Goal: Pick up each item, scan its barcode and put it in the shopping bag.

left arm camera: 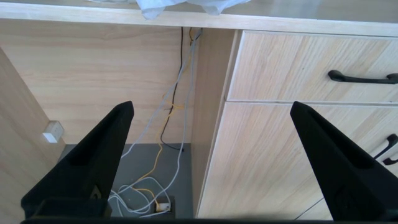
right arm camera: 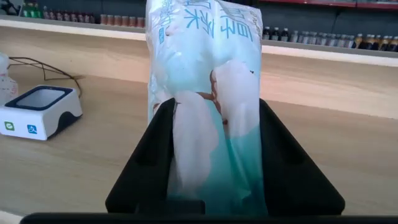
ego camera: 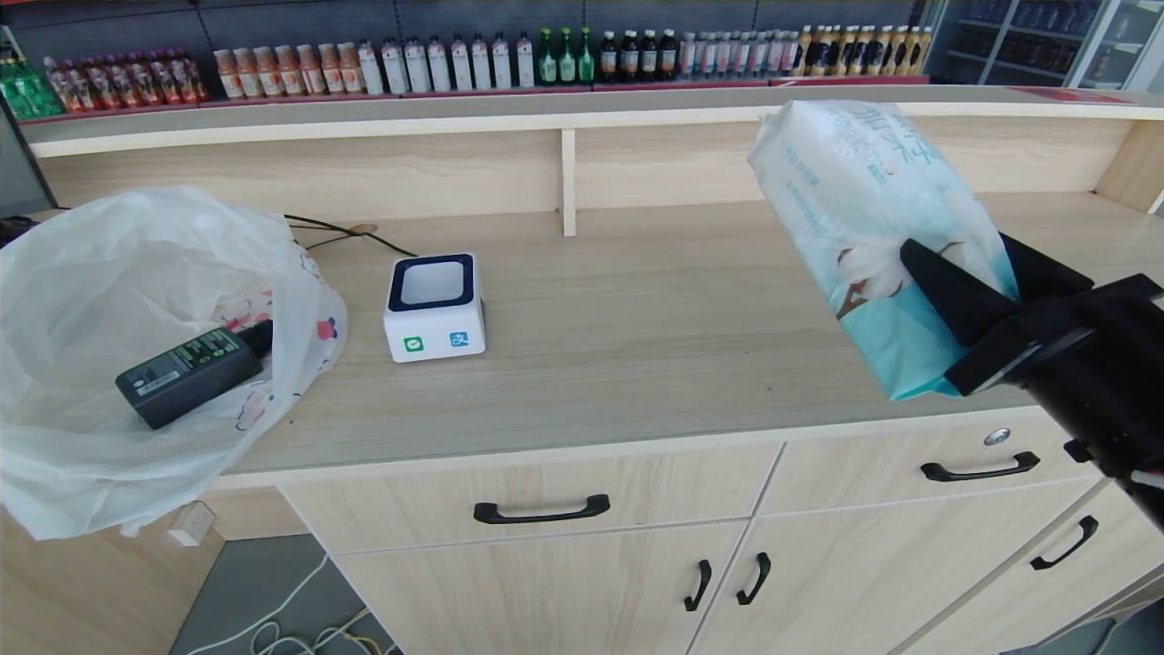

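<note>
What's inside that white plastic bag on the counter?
A black, brick-shaped item with a label lies in the shopping bag. The bag's crumpled folds hide anything beneath or beside it.

It was a shop: bottled drinks [ego camera: 509, 59] lined the far shelf, a payment scanner [ego camera: 434, 307] sat on the table [ego camera: 637, 309].

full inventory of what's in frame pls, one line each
shopping bag: 1, translucent white, left end of counter, draping over edge
capped bottle: 1, black, in shopping bag
scanner: 1, white, dark blue frame, on counter beside shopping bag
tissue pack: 1, white and teal, held above counter's right part
bottles: many, mixed colours, shelf behind
handles: several, black, cabinet fronts
cables: several, white and yellow, floor
left gripper: 1, black, open, low before cabinet
right gripper: 1, black, shut on tissue pack
</note>
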